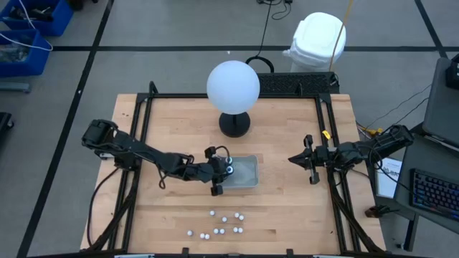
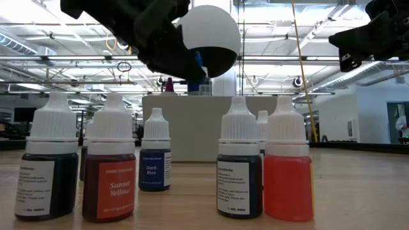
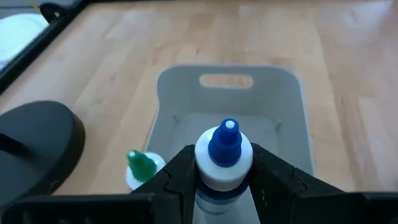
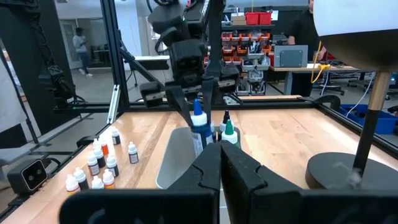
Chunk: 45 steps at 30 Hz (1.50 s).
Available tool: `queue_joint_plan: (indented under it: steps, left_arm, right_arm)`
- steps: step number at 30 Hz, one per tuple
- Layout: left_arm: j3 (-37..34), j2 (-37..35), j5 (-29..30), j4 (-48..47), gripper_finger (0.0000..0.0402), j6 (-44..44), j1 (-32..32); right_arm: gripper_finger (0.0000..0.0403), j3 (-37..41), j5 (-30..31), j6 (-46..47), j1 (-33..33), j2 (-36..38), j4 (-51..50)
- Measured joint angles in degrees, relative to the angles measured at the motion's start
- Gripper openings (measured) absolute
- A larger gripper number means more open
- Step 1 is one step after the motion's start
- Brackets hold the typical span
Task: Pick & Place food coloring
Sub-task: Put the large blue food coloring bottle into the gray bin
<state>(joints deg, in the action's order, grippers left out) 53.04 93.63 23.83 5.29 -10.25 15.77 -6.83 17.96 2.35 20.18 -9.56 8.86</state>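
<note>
Handling: a bottle this small looks light and rigid, with smooth, likely slippery plastic sides; the tall narrow shape should tip easily when set down, so a low, upright release seems wise
Where to grip: across the white collar just under the cap, or on the body below it, where the sides are parallel; the tapered tip offers little hold
Held bottle: the blue-capped bottle [image 3: 224, 152] has a blue dropper tip with a white dot on top, a white collar and a blue band beneath; it stands upright between the fingers
Left gripper: the left gripper [image 1: 221, 172] sits at centre of the high view, over the left end of the grey tray [image 1: 247, 172], jaws narrowed onto the blue-capped bottle
Already in tray: a green-capped bottle [image 3: 140, 167] stands at lower left of the left wrist view, just beside the held one; the right wrist view shows a dark-capped one next to it
Remaining bottles: the small white-capped bottles [image 1: 221, 225] stand scattered at lower centre of the high view, well apart from the tray; up close they show dark, red-orange and blue contents, one labelled Sunset Yellow [image 2: 111, 166]
Right gripper: the right gripper [image 1: 295, 159] waits at centre right of the high view, jaws fully together, holding nothing
Lamp: the white globe [image 1: 233, 85] on its black base stands just above the tray in the high view
</note>
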Motion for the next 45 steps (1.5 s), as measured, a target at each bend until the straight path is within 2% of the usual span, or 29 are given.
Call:
queue_joint_plan:
  steps: [9, 20, 27, 33, 38, 42, 45]
  left_arm:
    - [0.01, 3.35, -1.89, 1.82, 0.0121, 0.05, -0.40]
    - [0.00, 3.65, -3.09, 1.68, 0.0124, 0.10, -0.42]
    - [0.00, 3.65, -5.33, 1.95, 0.0224, 0.53, -0.31]
    - [0.00, 3.26, -5.93, 5.60, 0.0264, 2.16, 0.53]
    - [1.01, -0.62, -6.14, 8.29, 0.0262, 10.74, 2.60]
    - [1.79, -5.83, -4.46, 7.28, 0.0252, 16.57, 4.26]
    - [1.82, -11.93, -4.17, 2.83, 0.0246, 18.37, 5.79]
  right_arm:
    - [0.0000, 0.00, 0.08, 0.01, 0.00, -0.14, -0.07]
    - [0.0000, 0.00, 0.20, 0.01, 0.01, -0.48, 0.13]
    - [0.0000, 0.00, 0.20, 0.02, 0.00, -0.48, 0.34]
    - [0.0000, 0.00, 0.20, 0.57, 0.02, -0.48, 0.35]
    - [0.0000, 0.00, 0.14, 1.97, 0.01, -0.48, 0.31]
    - [0.0000, 0.00, 0.00, 1.71, 0.02, -0.49, -0.33]
    - [0.0000, 0.00, 0.05, 1.09, 0.02, -0.72, -0.46]
